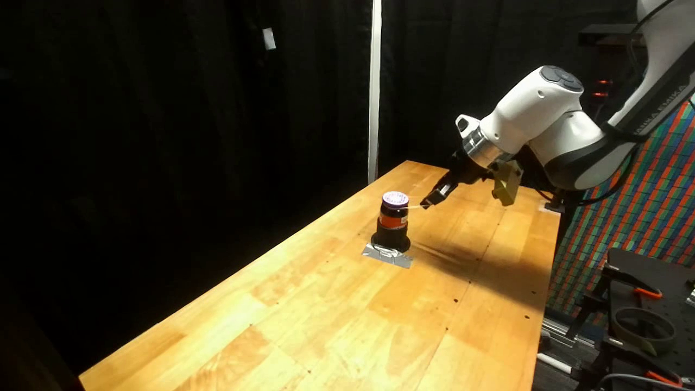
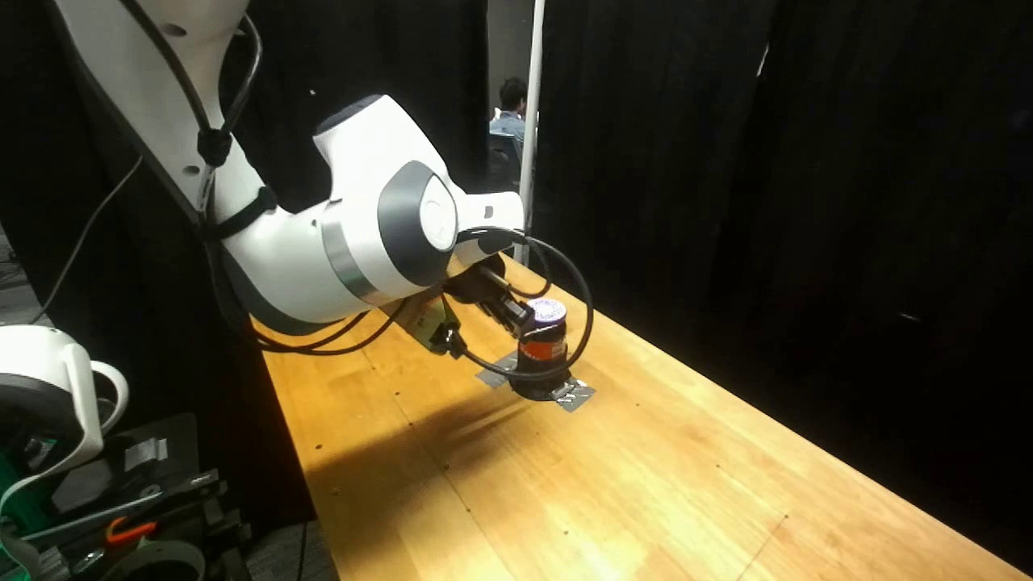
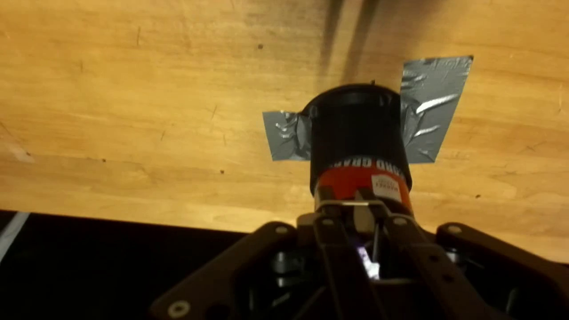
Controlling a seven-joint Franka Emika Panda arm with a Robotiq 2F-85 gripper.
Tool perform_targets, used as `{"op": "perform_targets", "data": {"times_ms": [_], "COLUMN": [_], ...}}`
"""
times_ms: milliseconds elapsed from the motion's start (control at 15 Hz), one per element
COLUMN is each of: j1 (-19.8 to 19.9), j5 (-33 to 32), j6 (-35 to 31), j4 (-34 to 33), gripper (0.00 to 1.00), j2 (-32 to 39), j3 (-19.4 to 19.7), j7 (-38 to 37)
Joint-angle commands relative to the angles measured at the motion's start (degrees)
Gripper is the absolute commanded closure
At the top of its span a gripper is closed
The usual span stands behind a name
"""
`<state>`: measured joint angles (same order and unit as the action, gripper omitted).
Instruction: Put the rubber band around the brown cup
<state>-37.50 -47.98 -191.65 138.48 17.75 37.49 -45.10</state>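
Note:
The brown cup (image 1: pixel 392 220) stands upright on the table, dark with an orange-red stripe and a purple-and-white top. It also shows in an exterior view (image 2: pixel 542 350) and in the wrist view (image 3: pixel 349 178). The rubber band (image 1: pixel 415 207) is a thin pale line stretched between the cup's upper part, just under the top, and my fingertips. Whether it passes all round the cup is hidden. My gripper (image 1: pixel 426 203) is part open on the band beside the upper cup. It also shows in an exterior view (image 2: pixel 521 326) and in the wrist view (image 3: pixel 349 198), where it covers the cup's top.
The cup sits in a black flanged base (image 3: pixel 358 129) fixed by grey tape (image 3: pixel 438 102) to the wooden table (image 1: pixel 326 304). The table's far edge runs close behind the cup, with black curtains (image 1: pixel 163 136) beyond. A cable (image 2: pixel 589 307) loops from the arm in front of the cup.

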Motion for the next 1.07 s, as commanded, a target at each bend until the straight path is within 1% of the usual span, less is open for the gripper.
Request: {"op": "perform_targets", "data": {"times_ms": [0, 67, 133, 200, 267, 400, 533, 600, 667, 733, 800, 867, 933, 1000], "j1": [-14.48, -18.91, -21.83, -23.44, -24.35, -26.42, -27.26, -27.42, -26.80, -27.54, -28.34, -29.92, -31.59, -34.41], "j5": [8.92, 14.05, 18.62, 22.79, 24.63, 30.26, 35.42, 37.15, 37.09, 36.06, 34.36, 31.35, 28.71, 26.64], "j6": [-14.22, -18.20, -22.38, -26.55, -29.96, -37.12, -44.21, -46.41, -46.39, -44.99, -41.82, -36.20, -31.08, -26.51], "j4": [1.53, 3.91, 6.69, 9.67, 12.51, 17.22, 20.22, 21.07, 19.72, 20.42, 20.36, 20.14, 19.78, 19.30], "gripper": [0.80, 0.80, 0.81, 0.81, 0.81, 0.81, 0.81, 0.81, 0.81, 0.81, 0.81, 0.81, 0.76, 0.54], "j2": [6.05, 7.13, 9.04, 11.11, 12.72, 16.53, 20.25, 21.18, 22.57, 20.96, 19.12, 15.58, 12.57, 11.88], "j3": [15.69, 19.24, 20.66, 20.56, 19.52, 16.75, 13.33, 11.95, 11.08, 12.27, 14.00, 17.63, 21.09, 25.51], "j7": [3.72, 5.84, 6.63, 7.34, 6.30, 5.70, 4.90, 4.86, 4.25, 6.33, 7.53, 9.71, 11.33, 10.99]}}
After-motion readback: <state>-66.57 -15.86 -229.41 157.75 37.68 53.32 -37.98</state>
